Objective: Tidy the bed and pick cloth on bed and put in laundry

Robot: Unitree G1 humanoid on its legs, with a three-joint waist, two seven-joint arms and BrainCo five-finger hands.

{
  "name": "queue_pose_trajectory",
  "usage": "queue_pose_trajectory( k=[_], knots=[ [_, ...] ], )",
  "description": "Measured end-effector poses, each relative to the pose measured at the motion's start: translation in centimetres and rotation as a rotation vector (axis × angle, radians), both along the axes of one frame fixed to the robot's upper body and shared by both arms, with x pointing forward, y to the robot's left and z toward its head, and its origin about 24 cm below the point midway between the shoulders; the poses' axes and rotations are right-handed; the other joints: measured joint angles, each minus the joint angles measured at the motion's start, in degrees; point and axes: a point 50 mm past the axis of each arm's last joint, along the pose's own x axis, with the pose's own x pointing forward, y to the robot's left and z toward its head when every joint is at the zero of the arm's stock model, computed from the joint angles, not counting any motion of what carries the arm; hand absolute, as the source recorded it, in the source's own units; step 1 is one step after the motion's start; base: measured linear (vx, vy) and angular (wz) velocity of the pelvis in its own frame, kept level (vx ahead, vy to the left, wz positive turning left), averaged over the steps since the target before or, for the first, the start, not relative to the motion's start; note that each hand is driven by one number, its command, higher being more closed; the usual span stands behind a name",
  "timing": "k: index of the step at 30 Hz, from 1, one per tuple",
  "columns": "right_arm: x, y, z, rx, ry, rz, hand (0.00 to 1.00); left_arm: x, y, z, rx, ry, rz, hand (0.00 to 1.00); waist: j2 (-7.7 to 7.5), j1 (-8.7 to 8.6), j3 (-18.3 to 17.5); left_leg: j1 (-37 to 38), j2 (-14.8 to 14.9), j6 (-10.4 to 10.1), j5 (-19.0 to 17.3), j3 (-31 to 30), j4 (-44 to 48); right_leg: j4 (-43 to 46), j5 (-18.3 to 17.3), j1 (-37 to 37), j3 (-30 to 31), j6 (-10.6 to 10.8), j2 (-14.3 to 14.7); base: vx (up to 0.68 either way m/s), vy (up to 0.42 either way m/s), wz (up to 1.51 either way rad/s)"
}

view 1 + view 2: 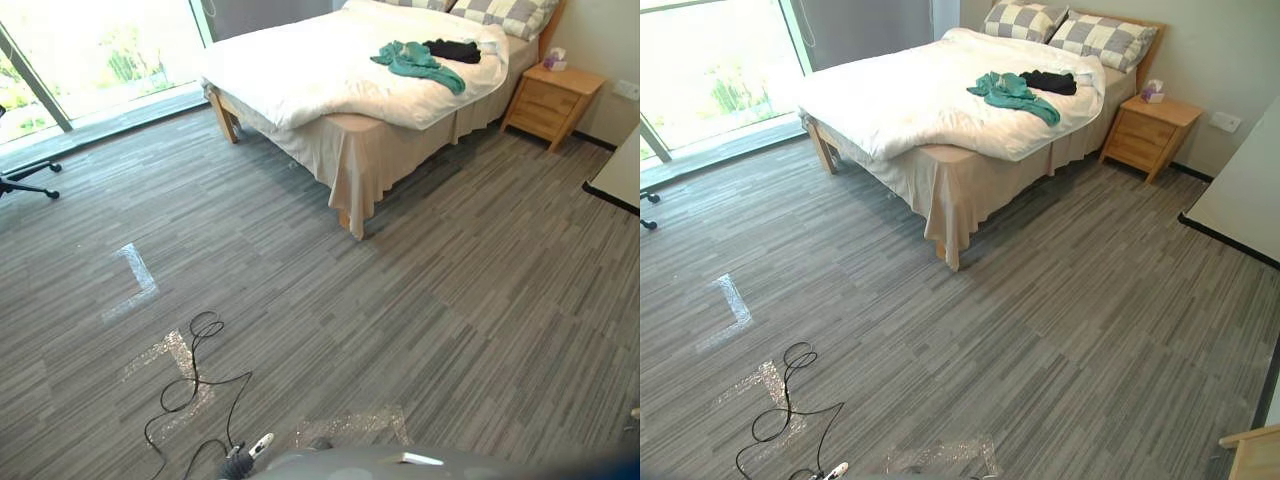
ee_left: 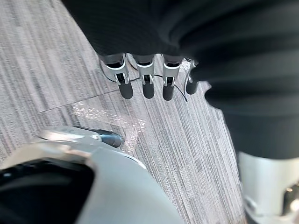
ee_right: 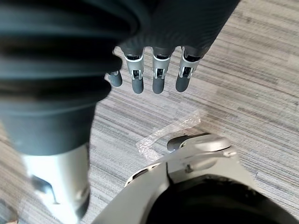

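**Two cloths on the bed, both hands empty**

The grey floor [image 1: 1040, 330] has thin stripes like wood, with shiny see-through tape marks [image 1: 735, 300] stuck on it. The big bed [image 1: 960, 190] has a tan skirt hanging down, and its far side is hidden. A puffy white duvet [image 1: 910, 100] lies crooked on it, with one corner drooping off the near end. The bright window [image 1: 710, 70] is cut off at the edge, and so is a black chair leg [image 1: 25, 175] near it. Two checked pillows [image 1: 1105, 38] lean at the head. A wooden nightstand [image 1: 1145, 135] stands just beside the bed.

The teal cloth [image 1: 1008, 92] lies crumpled on the duvet near the pillows, just beside the black cloth [image 1: 1050, 82]. What kind of clothes they are is hard to tell.

The left hand [image 2: 147, 86] hangs over the floor with its fingers straight, holding nothing. The right hand [image 3: 159, 79] hangs just the same. A small tissue box [image 1: 1153, 92] sits on the nightstand.
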Motion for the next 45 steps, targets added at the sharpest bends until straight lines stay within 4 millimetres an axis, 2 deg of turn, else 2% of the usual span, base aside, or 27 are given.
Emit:
queue_pose_trajectory(
  k=[6, 10, 14, 23, 33, 36, 38, 39, 40, 41, 42, 43, 45],
  knots=[
    [0.7, -0.1, 0.0, -0.014, -0.006, 0.046, 0.00, 0.9, -0.2, 0.1, -0.002, -0.011, -0.046, 0.00, 0.03, 0.25, 1.29, 1.05, -1.05, -0.17, -0.11, -1.14, 0.03, -1.82, 0.50, 2.64, -1.60, 0.73, -0.81, 0.10, 0.021, 0.14],
    [1.9, -0.2, 0.1, -0.014, -0.032, 0.057, 0.00, 1.2, -0.2, 0.0, -0.006, 0.012, -0.089, 0.00, 0.21, 0.26, 1.94, 1.16, -1.12, -0.38, -0.25, -1.06, 0.02, -1.87, 0.52, 2.76, -1.58, 1.46, -0.93, 0.00, 0.000, 0.00],
    [2.0, -0.3, 0.2, 0.006, -0.047, 0.072, 0.00, 1.6, -0.2, 0.0, 0.048, 0.034, -0.132, 0.00, 0.61, 0.35, 2.57, 1.84, -1.09, -0.54, -0.35, -0.87, -0.29, -1.81, 0.38, 3.31, -1.46, 1.79, -0.96, -0.06, -0.012, -0.02],
    [2.0, -0.3, 0.2, 0.053, -0.059, 0.082, 0.00, 1.6, -0.2, 0.0, 0.108, 0.059, -0.156, 0.00, 0.23, 0.26, 3.03, 1.82, -1.00, -0.69, -0.54, 0.43, -0.36, -2.60, 0.49, 3.14, -0.81, 1.73, -0.91, -0.09, -0.002, -0.05],
    [1.8, -0.2, 0.2, 0.056, -0.070, 0.055, 0.00, 1.7, -0.1, 0.1, 0.129, 0.050, -0.158, 0.00, -0.15, -0.07, 3.02, 1.79, -1.18, 0.12, -1.00, 0.79, -0.34, -3.19, 0.73, 3.23, -0.37, 1.64, -0.97, 0.03, 0.008, -0.03],
    [1.8, -0.1, 0.2, 0.051, -0.089, 0.027, 0.00, 1.9, -0.1, 0.2, 0.139, 0.042, -0.184, 0.00, -0.29, -0.17, 3.13, 1.99, -1.25, 0.11, -2.26, 1.04, -0.30, 3.28, -2.95, 0.95, -0.56, 2.24, -1.81, 0.09, 0.002, 0.01],
    [2.0, -0.2, 0.3, 0.042, -0.108, 0.000, 0.00, 2.3, -0.1, 0.2, 0.145, 0.030, -0.208, 0.00, -0.37, -0.18, 3.97, 2.85, -1.39, 1.10, -3.19, 1.58, -0.23, 19.85, -7.04, -6.25, -1.14, 6.13, -4.30, 0.09, 0.047, -0.10],
    [2.1, -0.1, 0.3, 0.044, -0.117, -0.012, 0.00, 2.4, -0.1, 0.3, 0.148, 0.025, -0.218, 0.00, -0.50, -0.13, 4.26, 3.12, -1.41, 1.32, -3.30, 1.94, -0.07, 26.19, -7.16, -9.16, -1.19, 6.22, -5.19, 0.10, 0.050, -0.16],
    [2.7, 0.0, 0.4, 0.046, -0.142, -0.028, 0.00, 2.5, 0.4, 0.4, 0.162, 0.023, -0.237, 0.00, -0.23, -0.30, 5.23, 4.06, -1.89, 2.15, -3.20, 2.08, 0.06, 36.81, -7.40, -13.78, -1.65, 6.47, -7.67, 0.08, 0.020, -0.08],
    [2.9, 0.1, 0.4, 0.051, -0.154, -0.038, 0.00, 2.6, 0.6, 0.5, 0.168, 0.022, -0.239, 0.00, -1.19, -0.52, 5.86, 4.92, -2.21, 2.46, -3.44, 2.07, 0.08, 40.36, -7.99, -15.58, -1.90, 6.18, -8.86, 0.12, -0.001, -0.09],
    [2.9, 0.5, 0.4, 0.062, -0.158, -0.050, 0.00, 2.6, 1.0, 0.5, 0.177, 0.031, -0.239, 0.00, -2.12, -0.79, 6.35, 5.62, -2.40, 2.48, -4.42, 2.16, 0.72, 43.28, -9.31, -17.38, -1.83, 5.84, -10.34, 0.14, -0.005, -0.08],
    [2.9, 0.6, 0.3, 0.070, -0.162, -0.070, 0.00, 2.6, 1.2, 0.5, 0.180, 0.040, -0.241, 0.00, -2.40, -0.79, 6.64, 5.95, -1.81, 2.12, -5.86, 2.23, 2.25, 42.69, -10.10, -18.69, -1.77, 5.78, -10.71, 0.21, -0.006, -0.10],
    [2.9, 0.5, 0.3, 0.071, -0.165, -0.097, 0.00, 3.1, 0.9, 0.5, 0.183, 0.039, -0.274, 0.00, -1.54, -1.49, 7.40, 5.96, 0.06, 1.49, -7.99, 2.26, 4.47, 38.56, -10.07, -19.99, -2.47, 5.74, -10.20, 0.24, -0.030, -0.06]
  ],
)
